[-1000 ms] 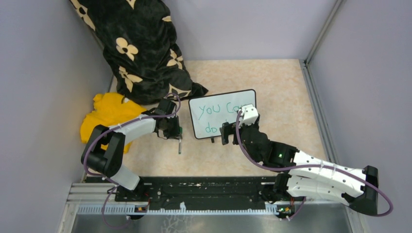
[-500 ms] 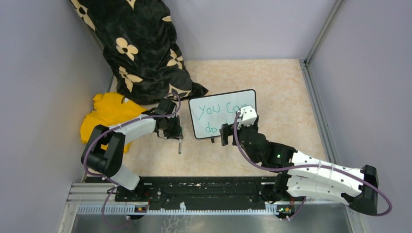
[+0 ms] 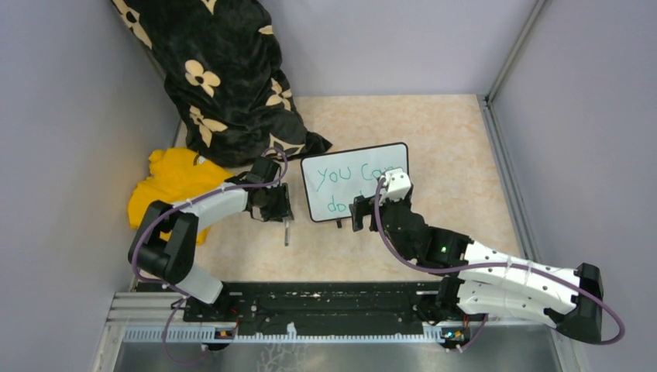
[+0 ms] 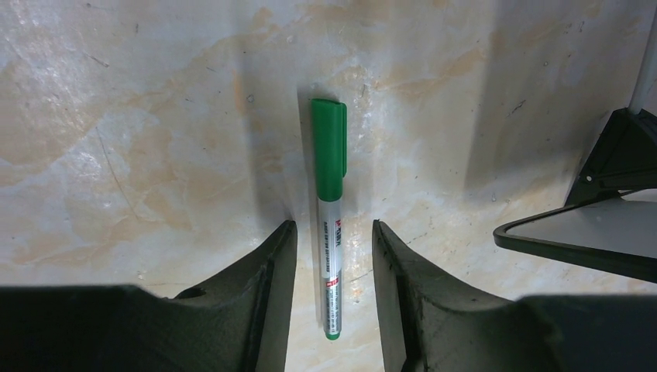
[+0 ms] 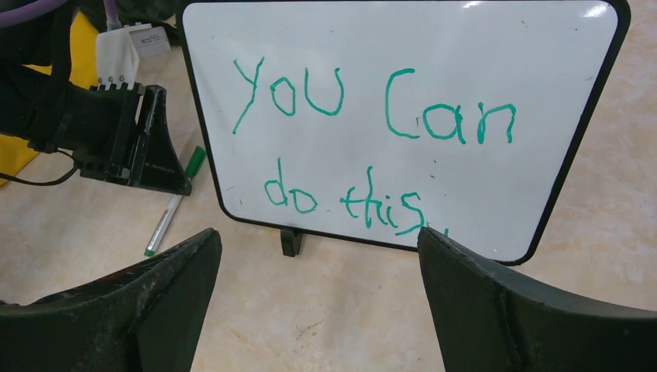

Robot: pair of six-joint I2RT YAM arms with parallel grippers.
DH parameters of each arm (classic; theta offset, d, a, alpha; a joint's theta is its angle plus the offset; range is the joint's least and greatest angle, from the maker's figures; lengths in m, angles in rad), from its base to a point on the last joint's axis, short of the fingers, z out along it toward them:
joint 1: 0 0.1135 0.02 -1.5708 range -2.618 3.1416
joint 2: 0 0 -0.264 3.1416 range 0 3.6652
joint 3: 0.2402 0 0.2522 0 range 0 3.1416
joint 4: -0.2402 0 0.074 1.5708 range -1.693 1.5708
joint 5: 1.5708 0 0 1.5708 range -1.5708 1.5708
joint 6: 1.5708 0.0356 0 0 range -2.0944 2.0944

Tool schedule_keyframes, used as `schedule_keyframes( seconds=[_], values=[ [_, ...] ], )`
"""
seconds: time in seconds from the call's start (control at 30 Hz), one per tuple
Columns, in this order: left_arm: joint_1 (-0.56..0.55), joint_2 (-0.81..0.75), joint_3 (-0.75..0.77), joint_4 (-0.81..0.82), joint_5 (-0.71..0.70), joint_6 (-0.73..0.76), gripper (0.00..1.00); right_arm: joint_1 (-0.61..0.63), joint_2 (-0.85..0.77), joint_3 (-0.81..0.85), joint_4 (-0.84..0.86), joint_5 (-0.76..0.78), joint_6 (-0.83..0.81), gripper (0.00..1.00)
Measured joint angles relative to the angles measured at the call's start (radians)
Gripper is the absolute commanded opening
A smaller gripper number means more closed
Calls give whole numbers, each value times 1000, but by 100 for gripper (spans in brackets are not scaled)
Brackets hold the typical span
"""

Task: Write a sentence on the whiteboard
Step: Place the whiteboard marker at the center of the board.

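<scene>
Whiteboard (image 5: 503, 46) ahead of our wide-open right gripper (image 5: 318, 232) shows the whole sentence (image 5: 372, 147); our left gripper (image 4: 333, 226) stands parted, unclamped, around the capped marker (image 4: 329, 178). Writing looks done.

The whiteboard (image 5: 480, 62) is glossy white with a thin black frame and little black feet, and the sentence (image 5: 372, 151) on it is in green ink. The marker (image 4: 329, 201) matches: green cap, silver-grey barrel with tiny red and dark print, green tip at the near end. The table (image 3: 449, 147) is a beige-peach marble look with paler veins. Far left there's a black blanket (image 3: 225, 77) with cream flower shapes, and just next to it a plain mustard-yellow cloth (image 3: 174, 182). Both arms are white and black, left arm (image 3: 213, 205) and right arm (image 3: 511, 279), with purple cables (image 3: 387, 232). The walls (image 3: 387, 46) are pale lavender-grey.
</scene>
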Motion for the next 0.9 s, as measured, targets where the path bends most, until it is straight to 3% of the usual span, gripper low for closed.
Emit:
schedule_keyframes(
  seconds=[0.37, 0.63, 0.9],
  values=[
    [0, -16, 0, -2, -12, 0, 52, 0, 69, 4, -34, 48, 93, 98],
    [0, -74, -2, -1, -29, 0, 59, 0, 170, 91, -145, 135, 223, 99],
    [0, -86, -6, -1, -34, 0, 60, 0, 172, 141, -208, 175, 302, 99]
  ],
)
